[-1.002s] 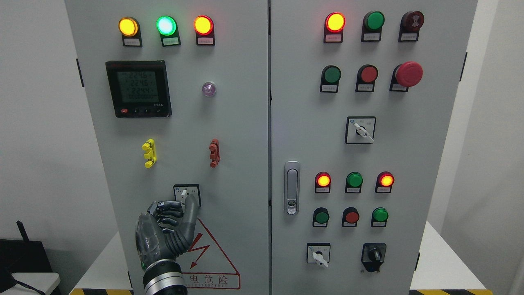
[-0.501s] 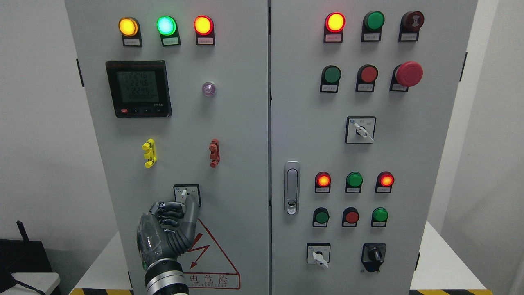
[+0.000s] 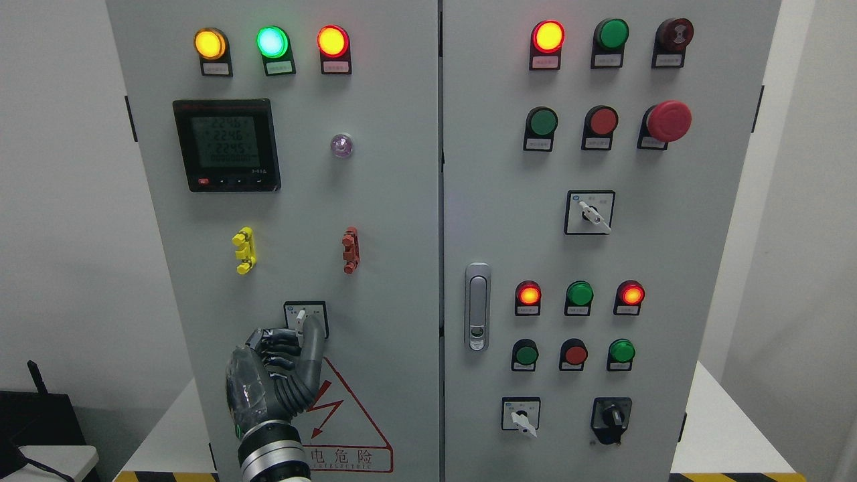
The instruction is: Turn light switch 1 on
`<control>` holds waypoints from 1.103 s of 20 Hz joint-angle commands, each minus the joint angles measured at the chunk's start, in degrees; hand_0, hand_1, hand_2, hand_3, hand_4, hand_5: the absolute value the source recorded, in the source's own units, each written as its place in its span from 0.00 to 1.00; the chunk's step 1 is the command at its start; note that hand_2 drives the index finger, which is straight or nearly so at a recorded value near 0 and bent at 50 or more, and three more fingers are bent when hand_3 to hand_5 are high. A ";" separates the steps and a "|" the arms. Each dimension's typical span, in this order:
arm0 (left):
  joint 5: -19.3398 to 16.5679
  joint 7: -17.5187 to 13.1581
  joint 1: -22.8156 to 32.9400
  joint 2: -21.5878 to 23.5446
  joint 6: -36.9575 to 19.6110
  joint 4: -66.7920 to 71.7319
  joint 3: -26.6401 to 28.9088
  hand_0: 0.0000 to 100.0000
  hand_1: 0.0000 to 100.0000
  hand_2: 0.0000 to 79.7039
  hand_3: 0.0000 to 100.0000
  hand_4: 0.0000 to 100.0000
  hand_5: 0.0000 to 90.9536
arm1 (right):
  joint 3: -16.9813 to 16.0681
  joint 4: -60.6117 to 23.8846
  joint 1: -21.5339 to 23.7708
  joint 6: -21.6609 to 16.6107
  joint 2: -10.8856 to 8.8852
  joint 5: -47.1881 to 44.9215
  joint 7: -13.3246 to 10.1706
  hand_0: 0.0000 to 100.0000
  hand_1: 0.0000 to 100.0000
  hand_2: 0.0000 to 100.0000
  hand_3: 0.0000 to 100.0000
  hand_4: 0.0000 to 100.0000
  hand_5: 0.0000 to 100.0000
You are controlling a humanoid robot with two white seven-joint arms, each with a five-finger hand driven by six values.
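A: Where is the switch?

B: The switch [image 3: 305,317] sits low on the left door [image 3: 375,221] of the cabinet, in the lower left of the frame, just above the red warning triangle [image 3: 348,415]. It is a small light grey square plate with a black rim and a white lever in the middle.

A: And the robot's hand?

B: The left hand [image 3: 271,381] rises from the bottom edge, left of centre. Its fingers [image 3: 276,345] are curled in, and the thumb reaches up along the right side of the lever. The tips close on the lever, thumb on one side and curled fingers on the other, so the hand is pinching the switch. How firm the grip is cannot be told.

A: Which way does the lever point?

B: Roughly upward, leaning a little left. The hand hides its lower part.

A: The other arm?

B: It is out of the picture.

A: What else shows on the left door?

B: Three lit lamps [image 3: 271,41] in the upper left, yellow, green and red, a meter [image 3: 225,144] below them, a small violet lamp [image 3: 341,145] to the meter's right, then a yellow clip [image 3: 244,250] and a red clip [image 3: 350,250] above the switch.

A: And on the right?

B: The right door [image 3: 703,268] carries more lamps, buttons, rotary switches, a red mushroom button [image 3: 668,121] and a grey handle [image 3: 477,306] near the seam.
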 commanded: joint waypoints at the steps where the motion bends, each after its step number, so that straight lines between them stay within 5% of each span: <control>1: 0.02 -0.04 -0.08 -0.01 0.04 0.09 -0.25 0.28 0.42 0.69 0.72 0.77 0.77 | 0.00 0.00 -0.01 0.04 0.00 -0.97 -0.04 0.12 0.39 0.00 0.00 0.00 0.00; 22: 0.02 -0.04 -0.61 -0.01 1.53 0.09 -0.60 0.29 0.42 0.71 0.72 0.77 0.77 | 0.00 0.00 -0.01 0.04 0.00 -0.97 -0.04 0.12 0.39 0.00 0.00 0.00 0.00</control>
